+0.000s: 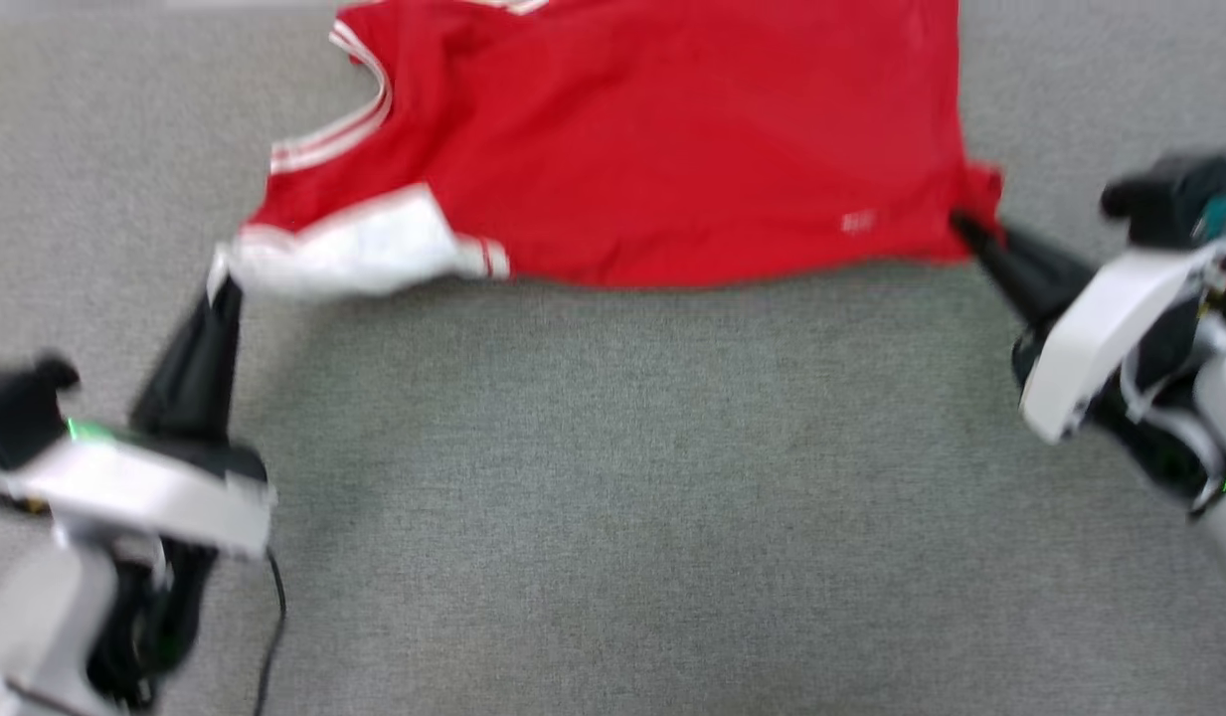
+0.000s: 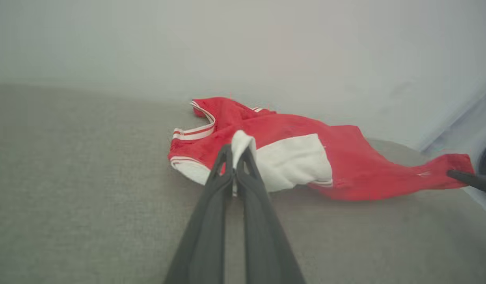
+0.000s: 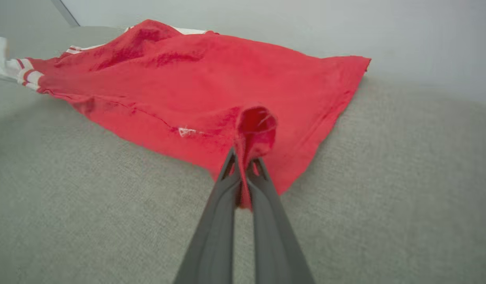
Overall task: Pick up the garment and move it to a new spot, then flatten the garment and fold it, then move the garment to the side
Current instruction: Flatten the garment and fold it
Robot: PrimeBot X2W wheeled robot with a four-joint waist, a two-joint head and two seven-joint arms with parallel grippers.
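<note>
The garment [image 1: 672, 139] is a red jersey with white sleeves and striped trim, spread on the grey cloth surface at the top of the head view. My left gripper [image 1: 220, 283] is shut on its white sleeve [image 1: 354, 249]. In the left wrist view the left gripper [image 2: 237, 152] pinches a fold of white fabric, with the garment [image 2: 345, 165] stretching off to the right. My right gripper [image 1: 961, 224] is shut on the red hem corner near the small white logo [image 1: 858, 221]. In the right wrist view the right gripper [image 3: 244, 157] clamps a bunched red corner of the garment [image 3: 227, 75].
The grey fabric-covered surface [image 1: 613, 497] stretches wide and flat in front of the garment. A pale wall [image 2: 243, 43] rises behind the surface. A thin black cable [image 1: 274, 617] hangs by my left arm.
</note>
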